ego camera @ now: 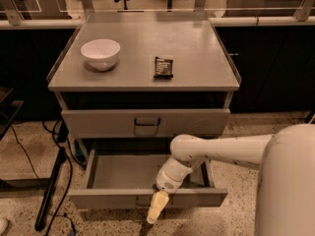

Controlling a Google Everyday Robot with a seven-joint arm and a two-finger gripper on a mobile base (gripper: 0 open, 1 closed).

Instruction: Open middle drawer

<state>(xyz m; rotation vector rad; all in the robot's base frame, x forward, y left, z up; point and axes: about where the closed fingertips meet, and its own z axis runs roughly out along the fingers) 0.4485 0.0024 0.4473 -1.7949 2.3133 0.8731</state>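
Note:
The middle drawer (106, 199) is pulled out well clear of the grey cabinet, and its inside (128, 171) looks empty. Its low, wide front panel faces me, with the small dark centre handle (142, 201) just left of the gripper. My gripper (154, 209) has a yellowish tip that points down in front of the panel's lower edge, at the centre. The white arm (211, 151) reaches in from the right, over the drawer's front right part. The upper drawer (146, 122) above it is closed.
On the cabinet top (197, 58) stand a white bowl (100, 53) at the left and a dark snack packet (163, 67) in the middle. Dark cables and a stand leg (51, 186) lie on the speckled floor at the left. Dark cabinets run behind.

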